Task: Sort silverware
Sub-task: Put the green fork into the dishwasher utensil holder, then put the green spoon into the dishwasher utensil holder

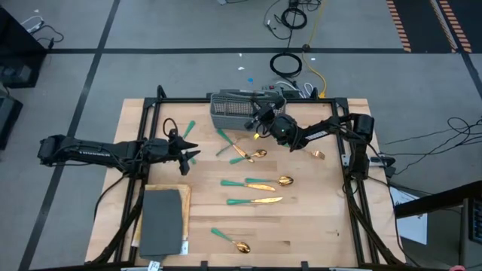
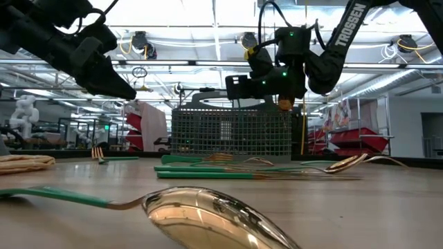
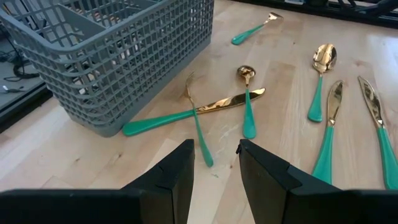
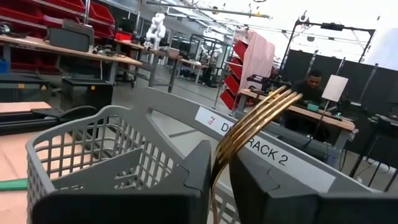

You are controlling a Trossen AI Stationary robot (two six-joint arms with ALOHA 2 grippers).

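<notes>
The silverware lies scattered on the wooden table: gold heads, teal handles, such as a spoon point(image 1: 275, 181), a knife point(image 1: 256, 200) and a crossed fork and knife point(image 3: 199, 118) beside the grey mesh caddy point(image 1: 233, 109). My right gripper point(image 4: 219, 186) hangs just above the caddy's right end point(image 2: 277, 90), shut on a gold fork point(image 4: 255, 121). My left gripper point(image 3: 214, 163) hovers open over the table's left middle point(image 1: 187, 149), above a teal handle, touching nothing. My right gripper pinches the fork's gold neck point(image 4: 217, 165) between its two fingers, which reach in about level from the table's right side. The tines point(image 4: 280, 99) slant up beyond the fingertips. The handle end is hidden below the fingers. The fork is lifted clear, over the caddy's compartments.
A dark grey pad point(image 1: 162, 222) lies at the near left. One spoon point(image 1: 230, 241) lies near the front edge, a fork point(image 1: 188, 129) at the far left, a small gold piece point(image 1: 318, 154) at the right. Black frame rails point(image 1: 143, 128) border the table.
</notes>
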